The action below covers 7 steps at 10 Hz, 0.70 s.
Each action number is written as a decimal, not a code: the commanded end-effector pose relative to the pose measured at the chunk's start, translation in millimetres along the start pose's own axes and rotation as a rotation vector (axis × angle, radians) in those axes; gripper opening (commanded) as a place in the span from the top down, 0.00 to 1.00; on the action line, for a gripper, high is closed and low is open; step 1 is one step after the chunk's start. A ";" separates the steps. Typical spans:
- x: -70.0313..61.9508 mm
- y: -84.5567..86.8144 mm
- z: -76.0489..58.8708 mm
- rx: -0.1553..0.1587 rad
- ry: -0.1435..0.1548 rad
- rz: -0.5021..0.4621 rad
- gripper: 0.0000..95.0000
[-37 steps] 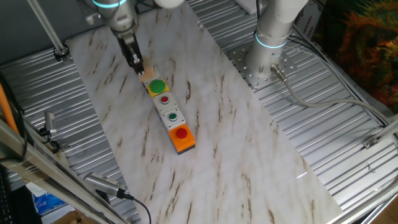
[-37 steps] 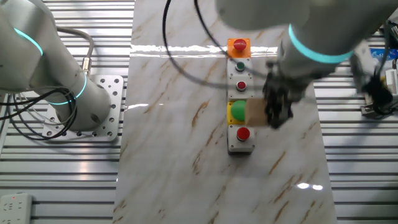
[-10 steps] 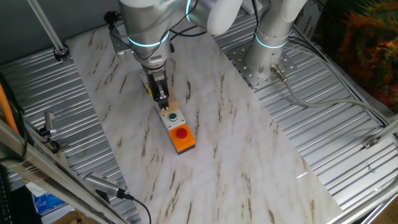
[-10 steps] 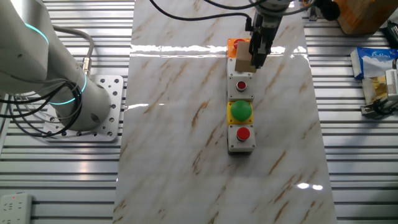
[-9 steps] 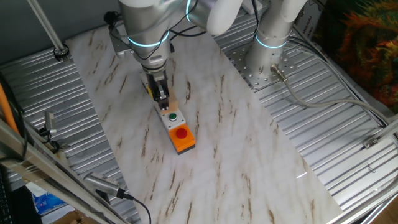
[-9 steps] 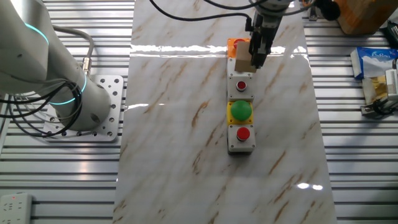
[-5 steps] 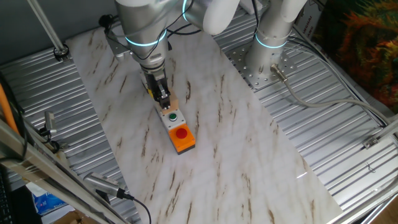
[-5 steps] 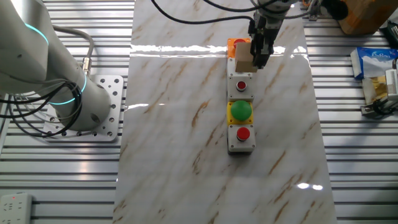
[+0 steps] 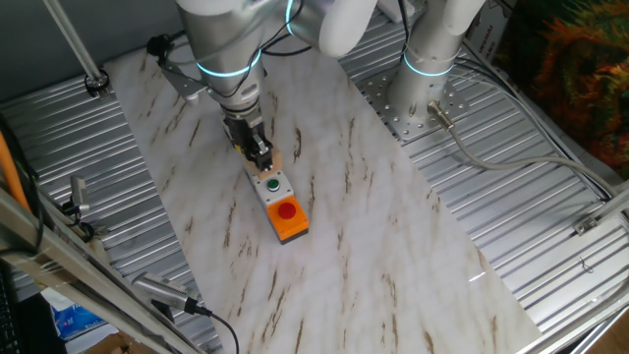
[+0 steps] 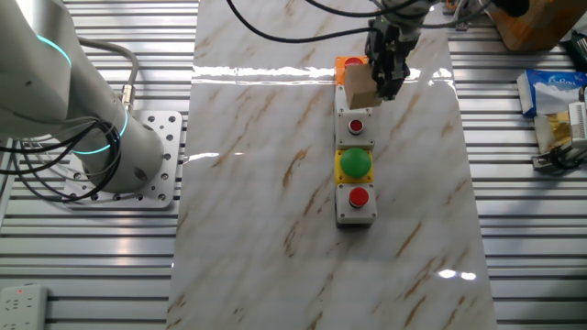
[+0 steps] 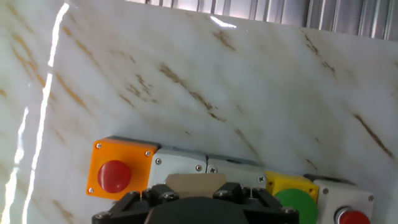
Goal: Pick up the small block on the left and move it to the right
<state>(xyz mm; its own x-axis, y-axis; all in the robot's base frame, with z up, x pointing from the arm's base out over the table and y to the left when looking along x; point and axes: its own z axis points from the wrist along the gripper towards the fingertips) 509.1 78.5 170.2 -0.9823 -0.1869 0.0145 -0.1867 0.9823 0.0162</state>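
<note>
With the fingers [image 10: 371, 92] pinching the small block [image 10: 359, 91], it hangs right above the row of button boxes, near the orange box [image 9: 288, 218]. I'd keep it lifted well clear of those buttons, carry it sideways off the row, and only lower it over bare marble worktop [image 9: 393, 236] farther out.

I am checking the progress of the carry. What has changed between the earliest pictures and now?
The gripper, shut on the small block, has carried it along the row of button boxes, from beside the green-button box to above the end near the orange box. The boxes stayed in place.
</note>
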 end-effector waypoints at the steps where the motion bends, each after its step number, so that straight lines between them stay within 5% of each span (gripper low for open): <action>1: 2.7 0.3 -2.5 0.000 -0.014 0.033 1.00; 7: -1.7 9.7 -8.1 -0.006 -0.014 0.042 1.00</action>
<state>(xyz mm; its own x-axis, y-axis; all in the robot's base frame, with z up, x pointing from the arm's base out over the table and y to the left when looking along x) 510.6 90.3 178.5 -0.9896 -0.1438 0.0022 -0.1437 0.9894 0.0226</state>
